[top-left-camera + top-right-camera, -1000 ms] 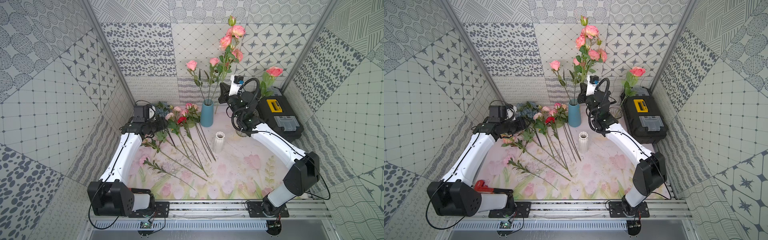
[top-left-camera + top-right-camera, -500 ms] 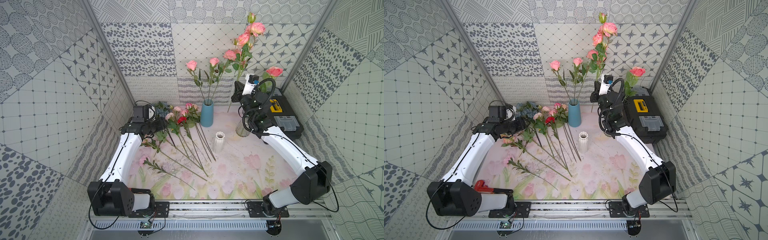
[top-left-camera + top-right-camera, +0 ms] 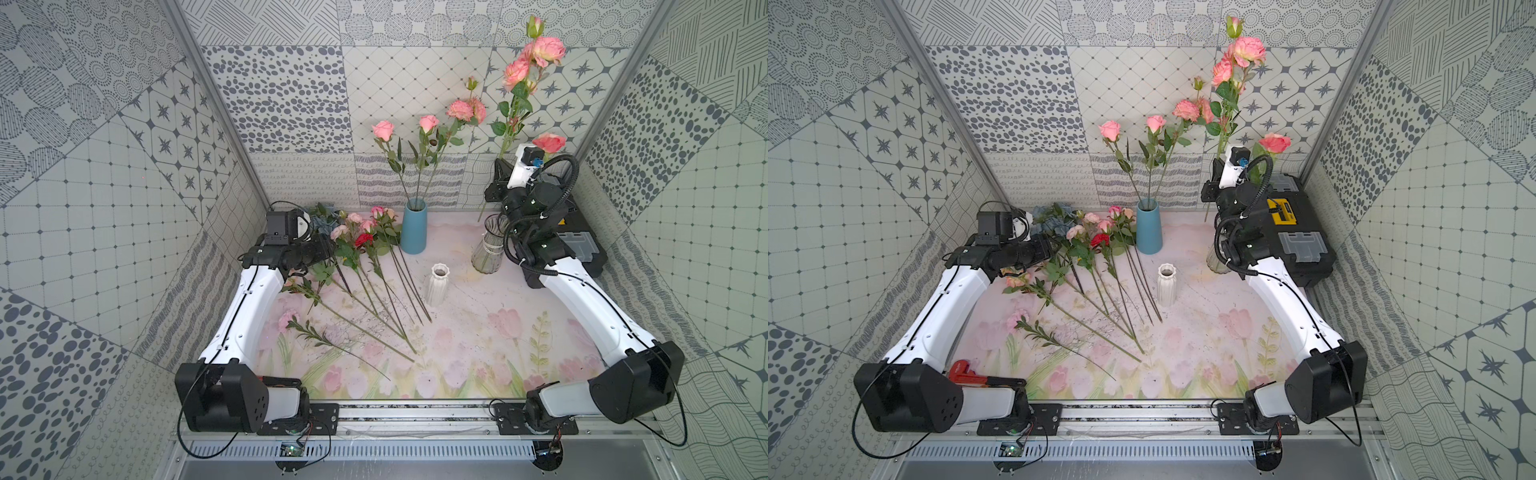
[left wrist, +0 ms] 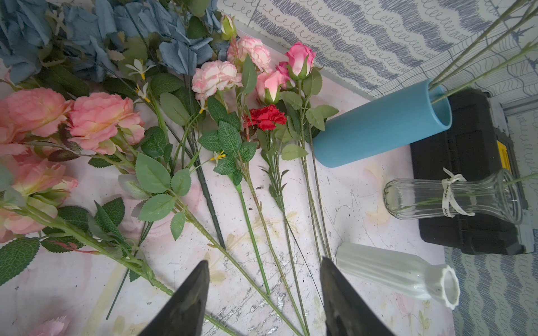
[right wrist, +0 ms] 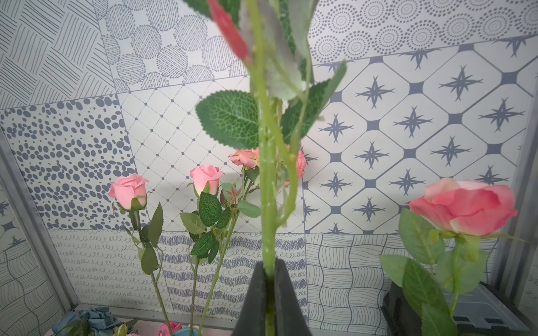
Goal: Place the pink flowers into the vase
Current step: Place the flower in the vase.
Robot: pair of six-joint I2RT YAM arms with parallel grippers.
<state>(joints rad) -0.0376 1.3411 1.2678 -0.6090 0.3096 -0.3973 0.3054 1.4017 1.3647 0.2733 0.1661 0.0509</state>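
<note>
**Item:** pink flowers, artificial, with long thin green stems and fabric heads and leaves

**Location:**
- Several lie loose on the bench, mixed with blue hydrangea and one red carnation
- Three stand in the blue vase
- One rose stands in the glass vase
- One tall many-headed spray is held aloft at the back right

**Handling (judged):**
- Light, but top-heavy when held low on the stem
- Stems look stiff yet springy, and thin enough to swivel in a pinch
- Heads are soft and easily crushed
- Take hold on bare stem below the leaves, never on a bloom

**Right fingers**:
- Closed tight on the spray's bare stem, just under its lowest leaves
- The spray stands nearly upright, leaning a little
- Its lower end hangs near the glass vase's mouth; whether it is over the opening cannot be told

**Left fingers**:
- Parted about halfway and empty
- They hover over the fanned bare stems on the bench and appear to touch none
</note>
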